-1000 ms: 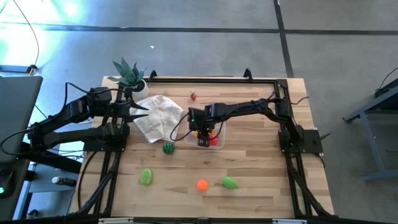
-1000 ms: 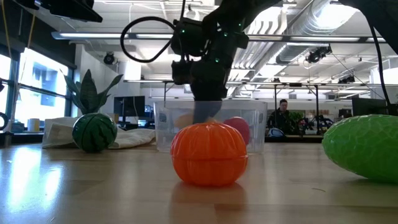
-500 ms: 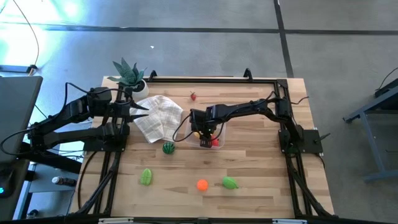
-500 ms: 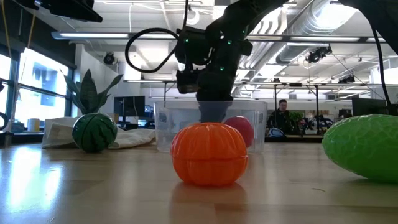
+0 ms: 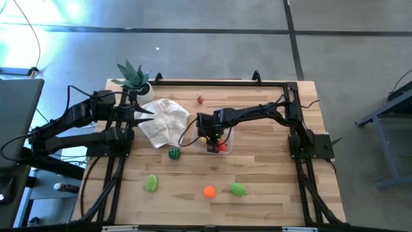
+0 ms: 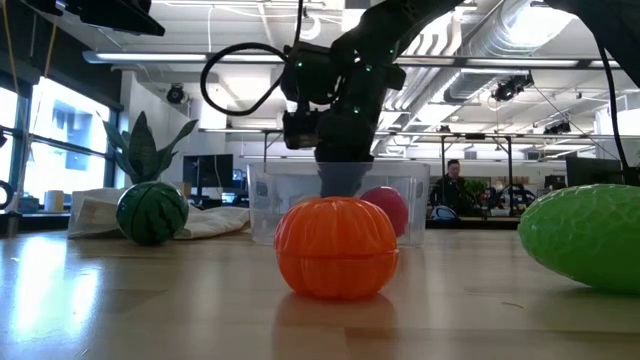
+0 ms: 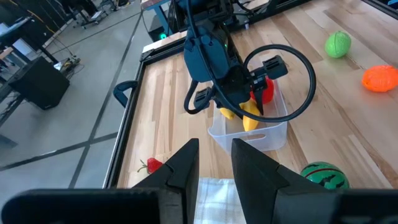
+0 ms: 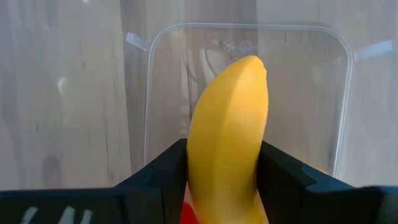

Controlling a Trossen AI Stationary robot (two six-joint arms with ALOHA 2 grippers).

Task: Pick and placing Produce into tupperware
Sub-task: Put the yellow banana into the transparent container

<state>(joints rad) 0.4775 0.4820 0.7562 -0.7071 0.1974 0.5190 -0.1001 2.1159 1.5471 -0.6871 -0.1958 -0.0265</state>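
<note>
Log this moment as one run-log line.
right hand: shut on banana, over tupperware | left hand: idle by cloth | red fruit: in tupperware

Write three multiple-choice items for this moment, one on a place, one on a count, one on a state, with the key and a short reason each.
1. Where is the right end effector?
A. Over the tupperware
B. By the potted plant
C. At the table's near edge

2. How many produce pieces lie loose on the bare table top in the high view?
A. Two
B. Five
C. Eight

3. What does the right end effector hold?
A. Nothing
B. The orange toy
C. The yellow banana

Key: 1 A, the high view puts it above the clear container. 2 B: strawberry, watermelon, two green pieces and the orange toy. 3 C, the right wrist view shows the banana clamped between its fingers.
</note>
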